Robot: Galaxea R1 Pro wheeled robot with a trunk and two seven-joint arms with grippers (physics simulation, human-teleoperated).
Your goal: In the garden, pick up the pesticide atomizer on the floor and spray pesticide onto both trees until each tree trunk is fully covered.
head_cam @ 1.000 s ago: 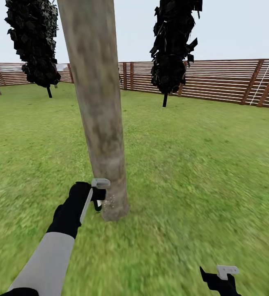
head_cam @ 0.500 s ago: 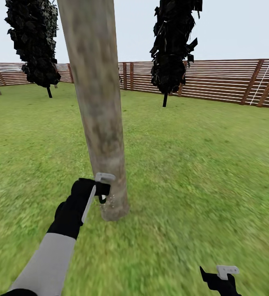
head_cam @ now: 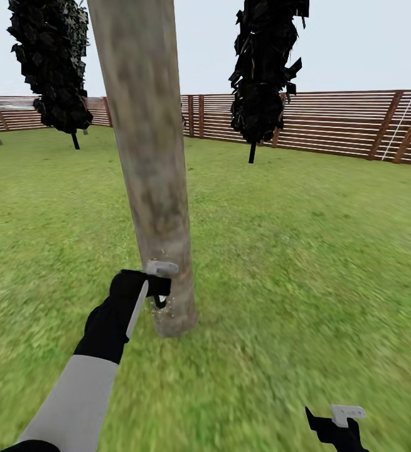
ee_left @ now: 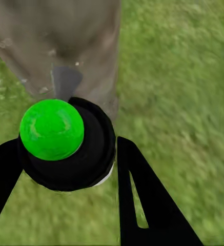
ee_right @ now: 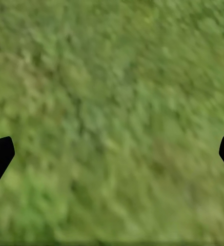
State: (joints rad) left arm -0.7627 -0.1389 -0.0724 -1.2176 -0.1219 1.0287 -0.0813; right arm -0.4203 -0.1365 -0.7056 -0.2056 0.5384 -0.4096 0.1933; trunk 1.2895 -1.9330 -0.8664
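The left tool (head_cam: 158, 285) grips the pesticide atomizer (ee_left: 65, 143) just beside the tree trunk (head_cam: 149, 163) base, white specks (head_cam: 170, 307) there. The right tool (head_cam: 337, 427), fingers spread wide and holding nothing, hangs over grass (head_cam: 305, 251); the wooden fence (head_cam: 330, 125) stands beyond.

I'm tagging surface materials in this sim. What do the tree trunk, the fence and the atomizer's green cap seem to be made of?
Tree trunk: bark, matte, mottled grey-beige-brown, branchless.
Fence: wood by its look, brown horizontal slats with slanted braces, dull finish.
Atomizer's green cap: probably plastic, a smooth bright-green dome with a faint sheen on a black body, held by the left gripper.
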